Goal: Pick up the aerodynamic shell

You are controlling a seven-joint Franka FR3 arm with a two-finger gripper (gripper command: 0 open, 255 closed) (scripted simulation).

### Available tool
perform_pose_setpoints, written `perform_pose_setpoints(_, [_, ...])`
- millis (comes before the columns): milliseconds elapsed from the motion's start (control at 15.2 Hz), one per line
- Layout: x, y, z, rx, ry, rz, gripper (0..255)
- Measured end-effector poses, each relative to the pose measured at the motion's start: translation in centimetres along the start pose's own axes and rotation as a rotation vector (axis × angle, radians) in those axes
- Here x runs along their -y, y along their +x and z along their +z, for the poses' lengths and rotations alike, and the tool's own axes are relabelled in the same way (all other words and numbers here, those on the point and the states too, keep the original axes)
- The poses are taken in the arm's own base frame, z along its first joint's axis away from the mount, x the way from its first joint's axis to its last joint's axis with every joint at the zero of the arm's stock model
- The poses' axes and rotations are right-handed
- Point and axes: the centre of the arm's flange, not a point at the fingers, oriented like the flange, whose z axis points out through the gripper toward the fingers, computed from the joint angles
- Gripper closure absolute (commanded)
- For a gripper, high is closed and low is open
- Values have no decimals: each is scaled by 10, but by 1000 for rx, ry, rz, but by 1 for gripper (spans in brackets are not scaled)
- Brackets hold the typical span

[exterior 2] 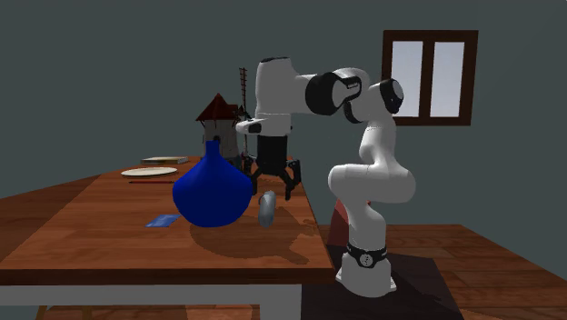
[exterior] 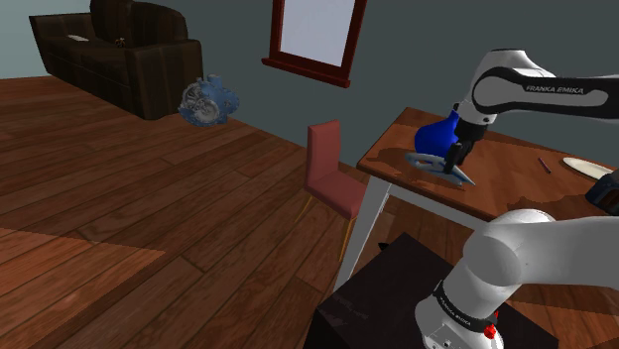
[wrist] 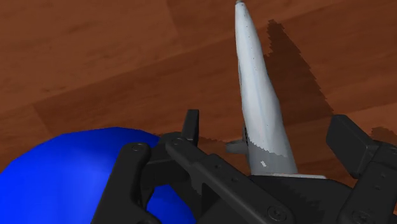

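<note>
Grey tapered shell [wrist: 261, 108] sits on the brown wood table [wrist: 95, 57], just beside the blue vase [wrist: 70, 165]. Narrow tip points away from the gripper [wrist: 270, 137], wide end under the palm. Can't tell if shell and vase touch.

Claw is spread: one black finger on the vase side of the shell, the other on the far side, visible gap to the shell on both. Nothing pinched.

Shoulder view: gripper [exterior: 458, 154] points down right next to the vase [exterior: 436, 132], shell [exterior: 436, 162] low against the vase base, near the table [exterior: 516, 188] edge. Red chair [exterior: 327, 169] stands on the floor beyond that edge, well apart from the vase. Dark sofa [exterior: 109, 50] much farther from the vase, against the wall.

Second exterior view: gripper [exterior 2: 275, 189] hangs above the shell [exterior 2: 266, 208], which is between the vase [exterior 2: 211, 193] and the arm's base. Small blue card [exterior 2: 164, 221] lies flat on the table [exterior 2: 91, 227] on the vase's other side, close to it. Pale plate [exterior 2: 148, 171] and a windmill model [exterior 2: 218, 118] are behind the vase, farther along the table.
</note>
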Motion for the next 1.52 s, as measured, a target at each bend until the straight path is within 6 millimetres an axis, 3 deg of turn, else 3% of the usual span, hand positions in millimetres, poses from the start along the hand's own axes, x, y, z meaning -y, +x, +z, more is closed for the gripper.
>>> perform_pose_setpoints(66, [0,0,1,-7,-5,1,0])
perform_pose_setpoints(132, [0,0,1,-11,-8,2,255])
perform_pose_setpoints(924, [-6,-3,-3,15,-86,-9,255])
perform_pose_setpoints(1518, [-2,-2,-41,2,2,-1,255])
